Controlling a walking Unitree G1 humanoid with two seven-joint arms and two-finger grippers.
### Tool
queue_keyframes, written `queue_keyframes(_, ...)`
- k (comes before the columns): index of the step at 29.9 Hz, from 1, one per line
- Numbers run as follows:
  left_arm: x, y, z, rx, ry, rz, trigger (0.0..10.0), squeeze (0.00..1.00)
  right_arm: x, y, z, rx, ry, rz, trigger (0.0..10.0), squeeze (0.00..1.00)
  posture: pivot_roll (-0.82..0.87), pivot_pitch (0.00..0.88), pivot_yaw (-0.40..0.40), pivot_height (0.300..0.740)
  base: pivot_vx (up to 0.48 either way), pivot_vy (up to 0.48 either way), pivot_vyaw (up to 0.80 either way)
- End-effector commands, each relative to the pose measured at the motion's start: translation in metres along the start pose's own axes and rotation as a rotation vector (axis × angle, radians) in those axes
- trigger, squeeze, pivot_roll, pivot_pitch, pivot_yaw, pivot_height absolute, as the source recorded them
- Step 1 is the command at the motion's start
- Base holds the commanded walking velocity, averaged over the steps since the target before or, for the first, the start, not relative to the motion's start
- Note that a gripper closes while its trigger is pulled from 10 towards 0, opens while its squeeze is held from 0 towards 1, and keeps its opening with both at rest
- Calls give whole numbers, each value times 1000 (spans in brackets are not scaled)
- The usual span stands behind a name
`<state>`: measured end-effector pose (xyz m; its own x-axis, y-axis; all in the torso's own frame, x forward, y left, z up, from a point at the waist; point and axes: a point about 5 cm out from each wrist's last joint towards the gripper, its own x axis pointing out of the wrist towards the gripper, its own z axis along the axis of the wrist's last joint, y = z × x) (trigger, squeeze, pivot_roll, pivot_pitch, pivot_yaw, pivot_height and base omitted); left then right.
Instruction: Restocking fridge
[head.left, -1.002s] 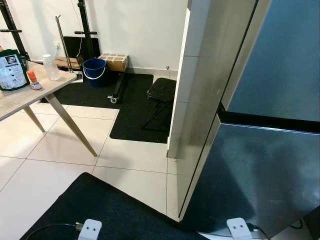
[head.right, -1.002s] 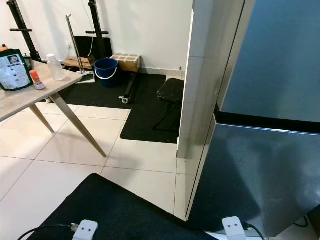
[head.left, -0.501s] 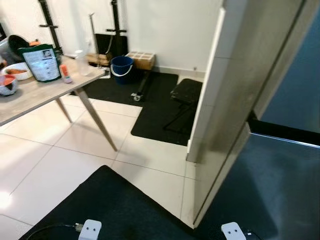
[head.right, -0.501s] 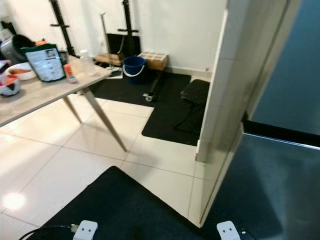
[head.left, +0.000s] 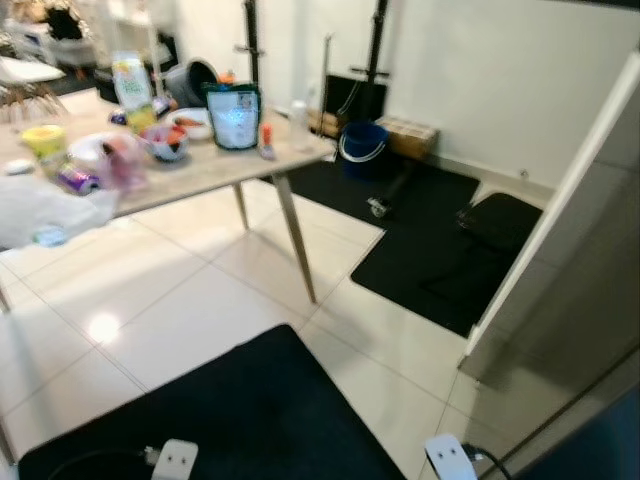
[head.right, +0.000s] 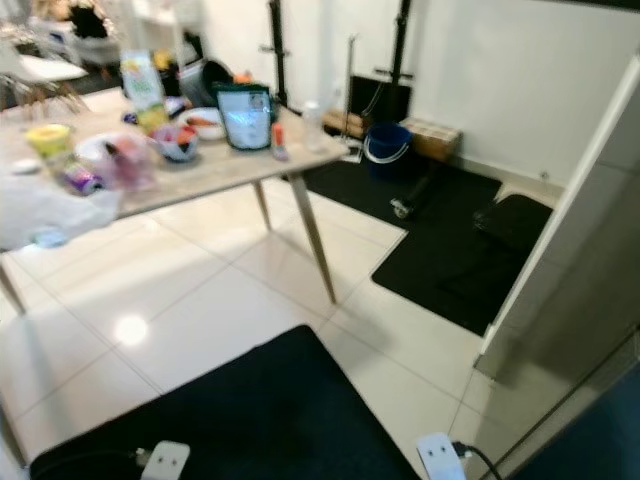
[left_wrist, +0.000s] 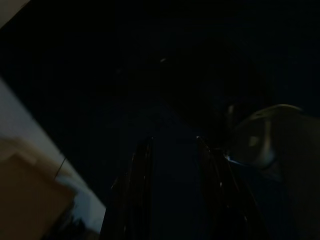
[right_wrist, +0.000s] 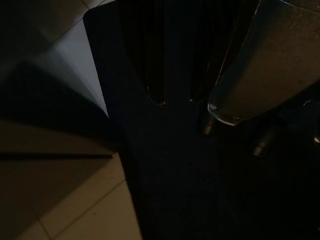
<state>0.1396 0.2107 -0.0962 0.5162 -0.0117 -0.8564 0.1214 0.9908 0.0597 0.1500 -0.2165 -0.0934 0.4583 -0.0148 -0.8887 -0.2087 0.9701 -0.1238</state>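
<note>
A light wooden table (head.left: 205, 172) stands at the left, loaded with groceries: a dark pouch (head.left: 234, 117), a tall yellow-green carton (head.left: 131, 78), a small orange-capped bottle (head.left: 266, 140), a clear bottle (head.left: 298, 116), bowls (head.left: 165, 143), a yellow cup (head.left: 45, 143) and a white plastic bag (head.left: 45, 215). The fridge's grey side (head.left: 585, 300) fills the right edge. Both arms hang low over a black mat (head.left: 210, 410). In the dark wrist views my left gripper (left_wrist: 172, 141) and my right gripper (right_wrist: 175, 101) each show two fingers apart with nothing between them.
A blue bucket (head.left: 361, 140), a cardboard box (head.left: 410, 135) and black stands line the far white wall. A second black mat (head.left: 430, 250) and a black folded stool (head.left: 505, 220) lie beside the fridge. White tiled floor (head.left: 190, 300) stretches between the table and me.
The whole view has swung left, so the camera has turned. The table with its groceries has come into view and the fridge has slid to the right edge.
</note>
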Motion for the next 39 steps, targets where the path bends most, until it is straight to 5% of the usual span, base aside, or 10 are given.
queue_keyframes(1, 0, -3, -1, -1, 9, -7, 10000, 0, -1, -1, -4, 2, 16, -3, 10000, 0, 82, 0, -22, 740, 0, 0, 788)
queue_keyframes(39, 1, -14, -8, -10, 35, -33, 10000, 0, 0, 6, -5, -8, 22, 24, 10000, 0, 92, 0, -21, 740, 0, 0, 788)
